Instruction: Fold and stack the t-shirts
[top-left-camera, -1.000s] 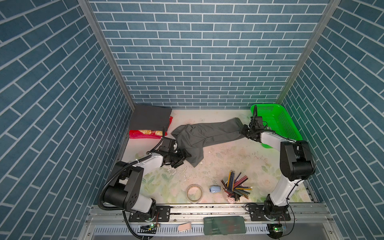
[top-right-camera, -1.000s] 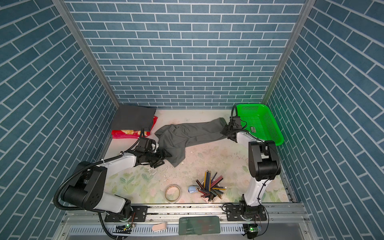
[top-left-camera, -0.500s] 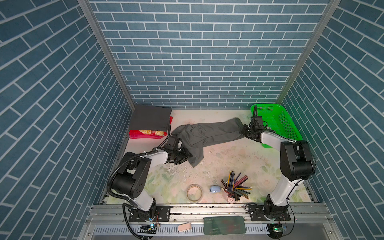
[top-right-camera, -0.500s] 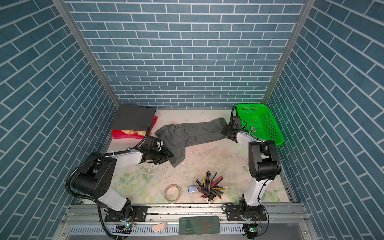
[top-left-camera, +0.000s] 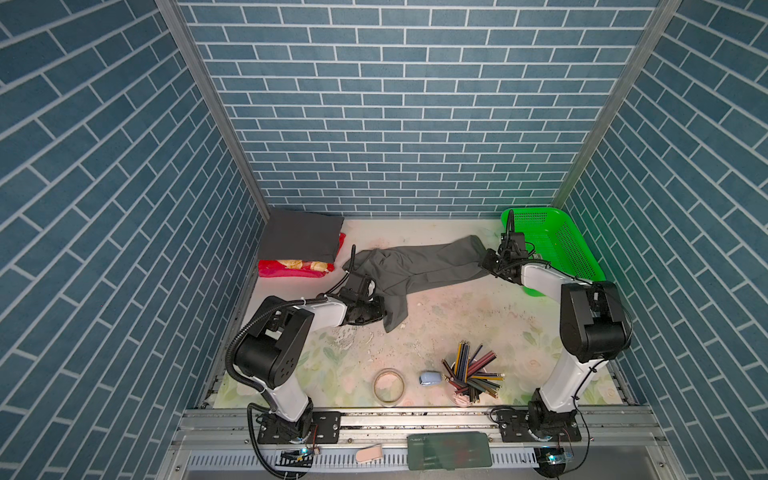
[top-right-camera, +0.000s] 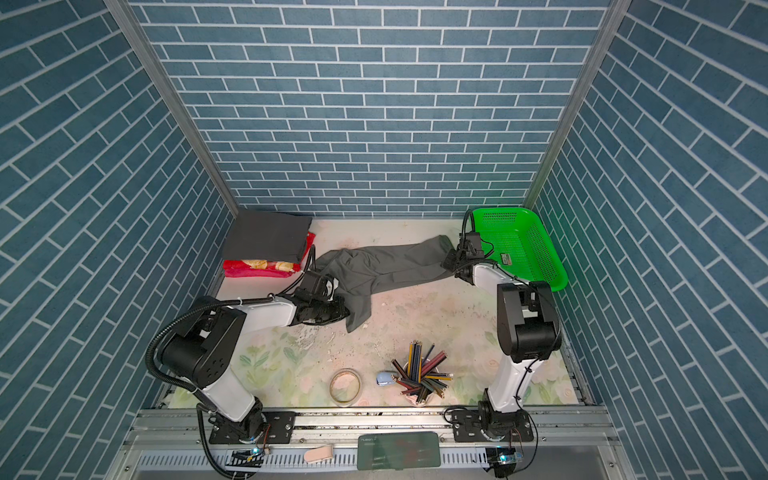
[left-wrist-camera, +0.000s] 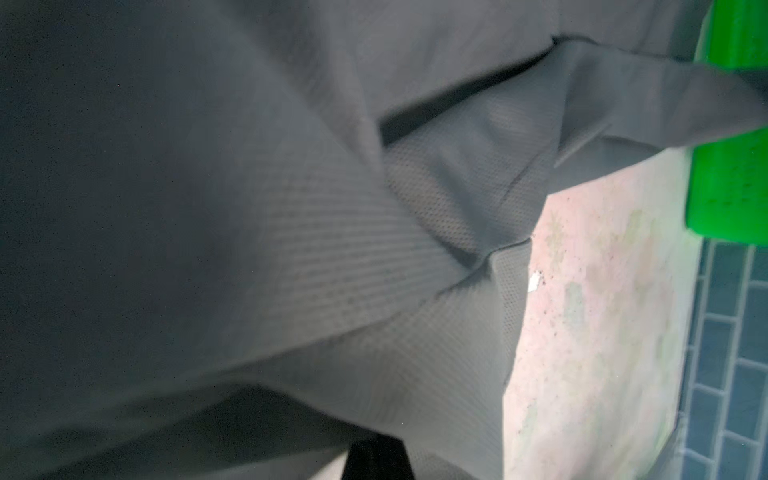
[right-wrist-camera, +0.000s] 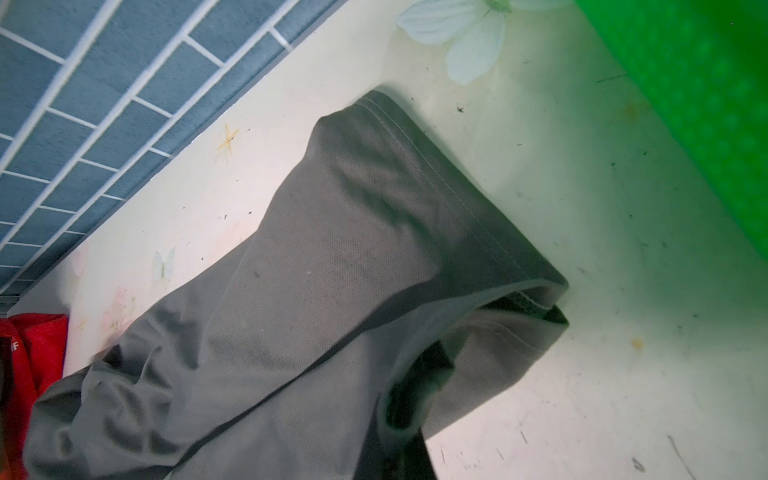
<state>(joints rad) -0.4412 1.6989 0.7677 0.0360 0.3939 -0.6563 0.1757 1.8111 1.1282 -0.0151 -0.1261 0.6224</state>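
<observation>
Mid-grey t-shirt (top-left-camera: 419, 266): crumpled on the bench (top-left-camera: 478, 328), drawn out as a rumpled band between the 2 sets of jaws, with 1 loose flap trailing just beside the left jaws.
Left jaws: pressed together, apparently on a bunched edge of the mid-grey t-shirt. The left wrist view is almost wholly covered by draped cloth, so the exact bite cannot be seen.
Right jaws: pinching the hemmed end of the shirt, with cloth gathered around them in the right wrist view.
Charcoal t-shirt (top-left-camera: 301, 235): already folded, laid on a red folded cloth (top-left-camera: 286, 270), beyond the left jaws and well apart from the right jaws.
Green basket (top-left-camera: 571, 245): just beside the right jaws.
Step judged: both ends are gripped, and spreading flat is still to be done.
Risk 1: several layers may be caught by the left jaws, so the shirt would stay twisted when lifted.
Risk 2: a shallow bite could be pulled free once the cloth is tensioned.
Risk 3: the basket could be knocked or snagged if the right jaws are swung outward.
</observation>
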